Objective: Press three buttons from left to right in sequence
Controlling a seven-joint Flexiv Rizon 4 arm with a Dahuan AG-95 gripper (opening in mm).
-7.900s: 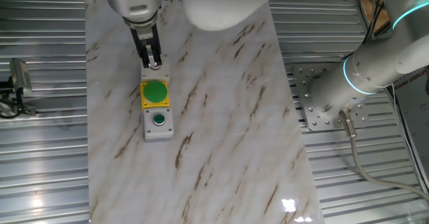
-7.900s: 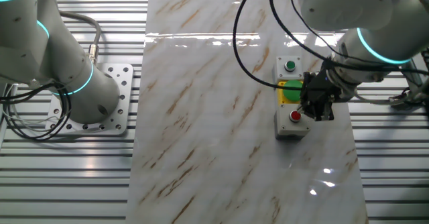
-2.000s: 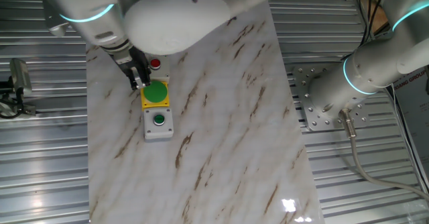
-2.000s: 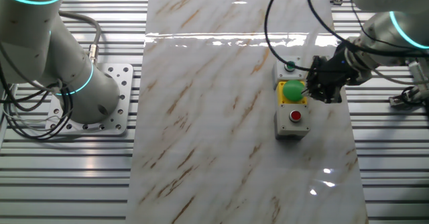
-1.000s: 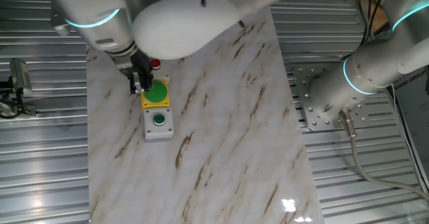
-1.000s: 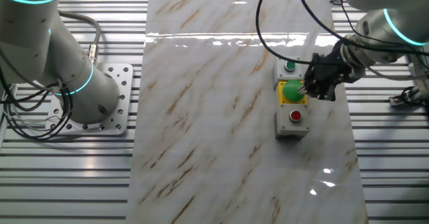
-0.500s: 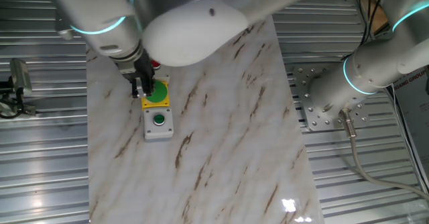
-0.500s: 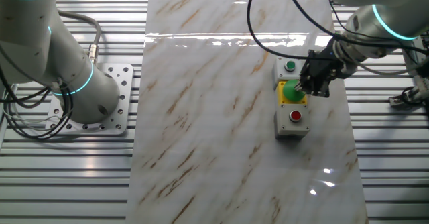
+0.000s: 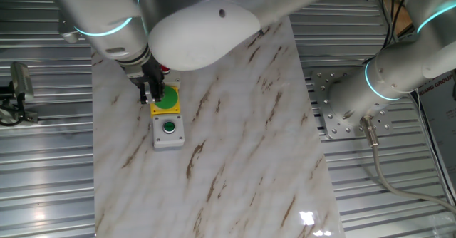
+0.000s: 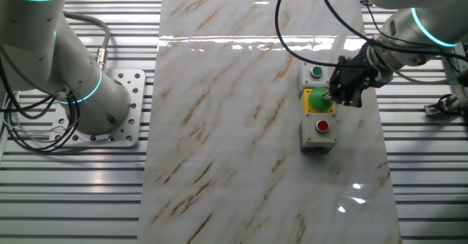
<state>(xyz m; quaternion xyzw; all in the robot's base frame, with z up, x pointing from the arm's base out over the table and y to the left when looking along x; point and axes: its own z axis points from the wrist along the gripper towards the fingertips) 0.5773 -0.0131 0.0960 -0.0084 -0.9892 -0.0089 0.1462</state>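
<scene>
Here's the pincer (image 9: 151, 97) low over the middle of the row — its dark fingertips sit at the edge of the large round green button (image 9: 167, 97) on its yellow box, right at that button's rim in the one fixed view. In the other fixed view the pincer (image 10: 335, 96) overlaps the same green dome (image 10: 317, 97) from the side. Whether the tips are parted or pressed together, I cannot tell; neither camera shows a gap or a contact between them, and nothing is held.

Outward from there: the small red button (image 10: 322, 126) on its grey box lies to one side of the yellow box, the small green button (image 10: 316, 72) on grey to the other — three boxes touching end to end in a straight line near the tabletop (image 10: 241, 127) edge.

By my read, the middle press is the step in hand. What matters next is direction — the small green button (image 9: 169, 127) lies along the row's long axis, just beyond the yellow box on the far side from the red one, so the travel runs straight down that line.
</scene>
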